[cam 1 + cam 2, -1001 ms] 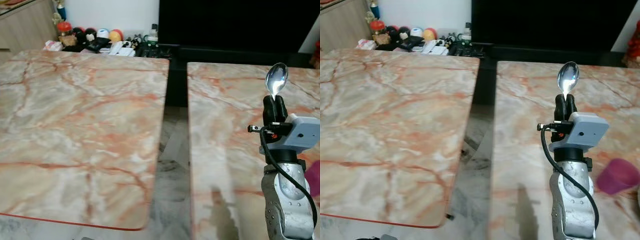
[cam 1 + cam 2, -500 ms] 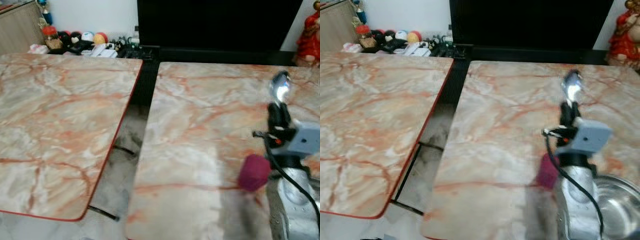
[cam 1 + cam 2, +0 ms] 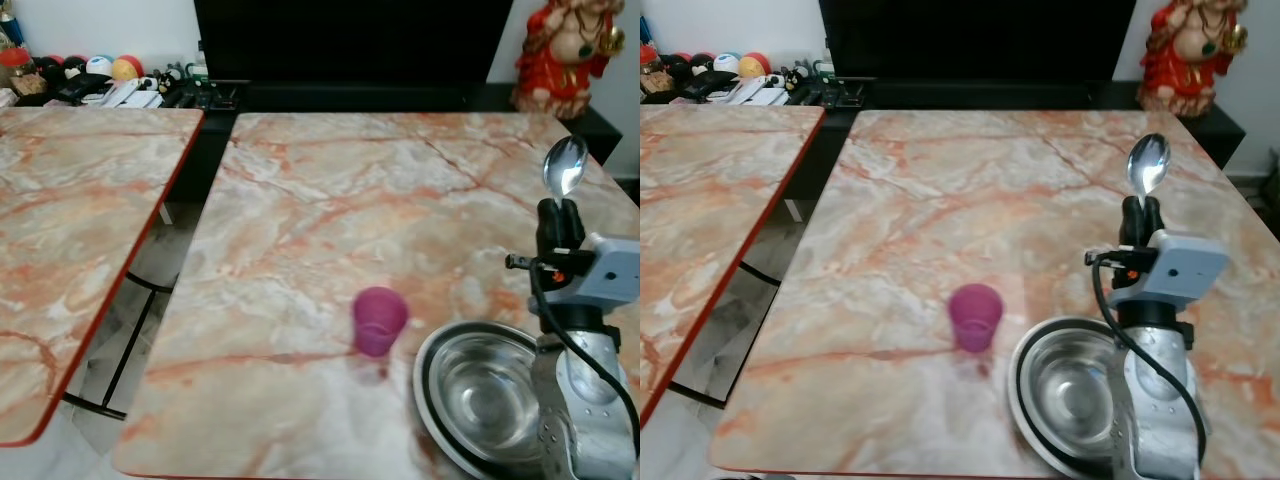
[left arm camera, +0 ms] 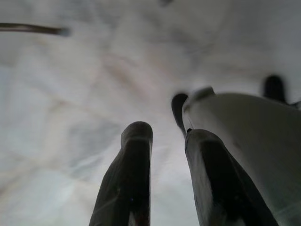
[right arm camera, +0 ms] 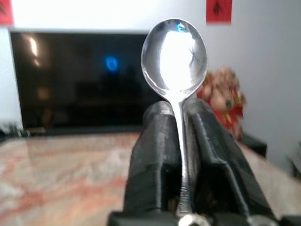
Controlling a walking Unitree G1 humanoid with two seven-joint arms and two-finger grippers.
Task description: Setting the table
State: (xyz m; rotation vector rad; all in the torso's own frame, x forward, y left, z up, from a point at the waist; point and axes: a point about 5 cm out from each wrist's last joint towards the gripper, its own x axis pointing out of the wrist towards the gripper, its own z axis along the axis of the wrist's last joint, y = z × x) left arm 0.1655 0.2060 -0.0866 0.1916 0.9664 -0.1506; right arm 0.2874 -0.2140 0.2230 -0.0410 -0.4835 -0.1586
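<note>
Carrying step: right gripper point(image 3: 558, 212) clenched on upright spoon point(image 3: 564, 167); next, lower it beside bowl point(image 3: 487, 392) beside the forearm.

My right gripper point(image 3: 558, 215) has black fingers, and the spoon point(image 3: 564, 168) they pinch is bright silver, its bowl mirroring white light. Behind the fingers sits a pale grey camera box point(image 3: 612, 271) with a black cable, on my silver arm. Just beside my arm the bowl point(image 3: 482, 393) is shiny steel with a dark rim. Further off to my arm's left stands a magenta cup point(image 3: 379, 320). The table point(image 3: 330, 210) under them is cream marble veined in orange-pink, red along its edge. Beyond the spoon stands a red and gold figurine point(image 3: 565, 50) beside a black screen point(image 3: 350, 40). My left gripper point(image 4: 164, 155) shows black fingers over pale grey marbled floor.
</note>
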